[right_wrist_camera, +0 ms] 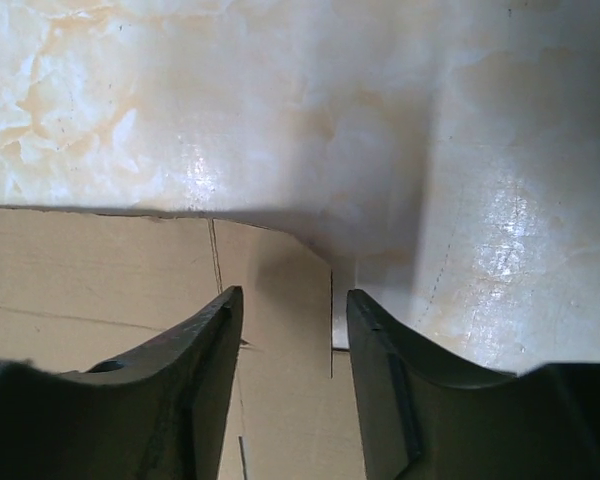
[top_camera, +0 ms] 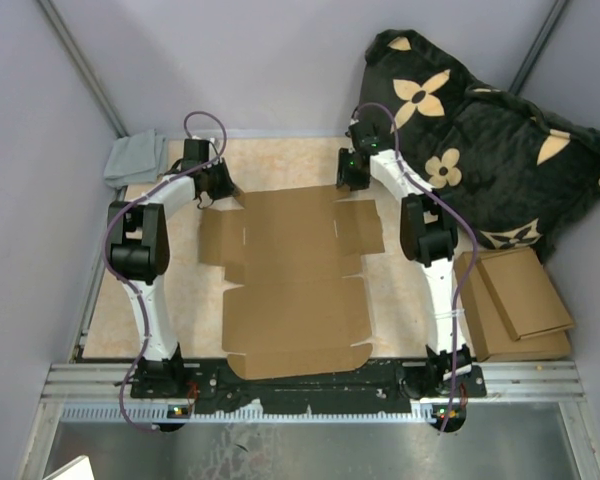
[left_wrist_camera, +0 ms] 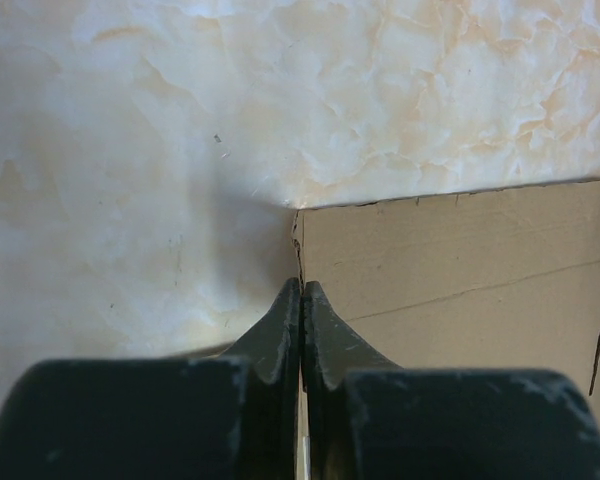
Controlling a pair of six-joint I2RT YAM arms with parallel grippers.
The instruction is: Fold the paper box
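Left wrist: left hand [left_wrist_camera: 301,287] closed, tips at paper box [left_wrist_camera: 460,270] corner.

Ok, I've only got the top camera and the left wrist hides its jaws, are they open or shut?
Observer: The left jaws are shut, with the tips meeting right over the box's side edge, just below its far corner.
Operator: And the right jaws?
Observer: The right jaws are open. A flap's rounded far corner and side edge show in the gap between them.
Operator: Is that flap lifted at all?
Observer: It looks lifted a little off the table, and neither jaw seems to be touching it.
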